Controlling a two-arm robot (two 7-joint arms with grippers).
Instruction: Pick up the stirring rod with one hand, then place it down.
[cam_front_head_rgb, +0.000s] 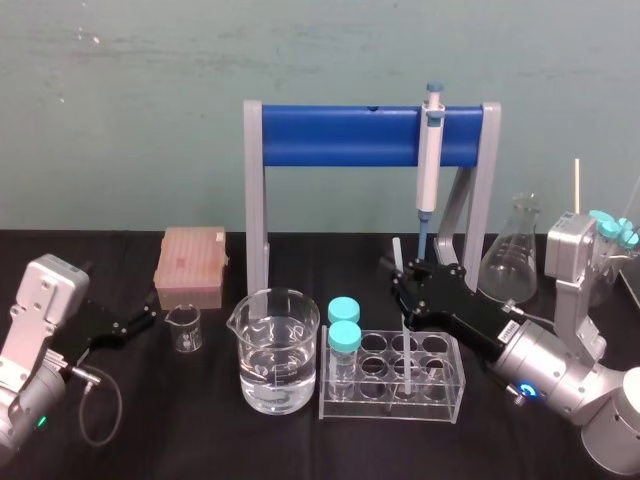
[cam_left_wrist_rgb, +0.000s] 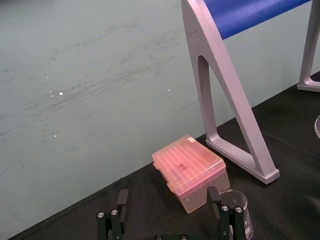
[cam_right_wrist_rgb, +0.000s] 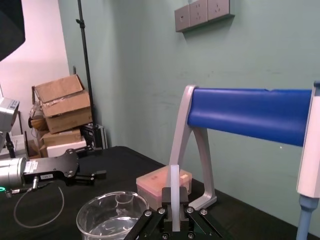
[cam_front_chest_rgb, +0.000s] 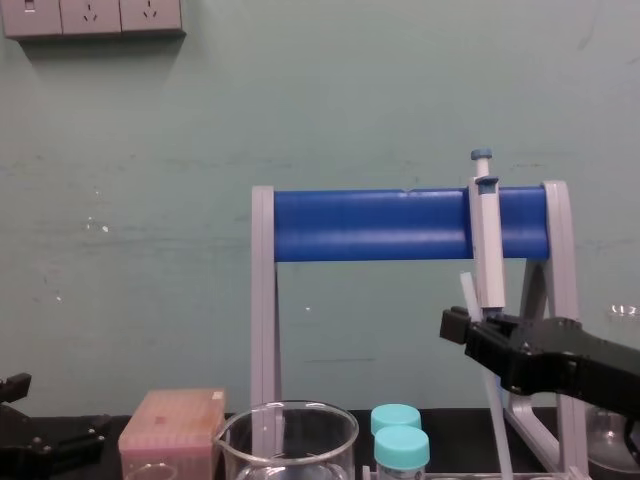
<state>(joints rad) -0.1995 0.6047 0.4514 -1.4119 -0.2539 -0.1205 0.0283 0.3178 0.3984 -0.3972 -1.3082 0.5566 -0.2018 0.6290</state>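
Note:
The stirring rod (cam_front_head_rgb: 404, 345) is a thin whitish glass rod, standing almost upright. Its lower end reaches into a hole of the clear tube rack (cam_front_head_rgb: 445, 385). My right gripper (cam_front_head_rgb: 399, 279) is shut on the rod near its top. In the right wrist view the rod (cam_right_wrist_rgb: 174, 185) sits pinched between the black fingers (cam_right_wrist_rgb: 167, 199). The chest view has the rod (cam_front_chest_rgb: 497, 420) slanting down below the right gripper (cam_front_chest_rgb: 458, 325). My left gripper (cam_front_head_rgb: 150, 312) rests open at the table's left, with nothing between its fingers (cam_left_wrist_rgb: 122, 199).
A blue-barred stand (cam_front_head_rgb: 340, 135) carries a grey-and-blue pipette (cam_front_head_rgb: 430, 160) just behind the rod. A water beaker (cam_front_head_rgb: 277, 350), a small beaker (cam_front_head_rgb: 184, 328), a pink tip box (cam_front_head_rgb: 192, 264), two teal-capped tubes (cam_front_head_rgb: 344, 340) and a flask (cam_front_head_rgb: 511, 255) stand around.

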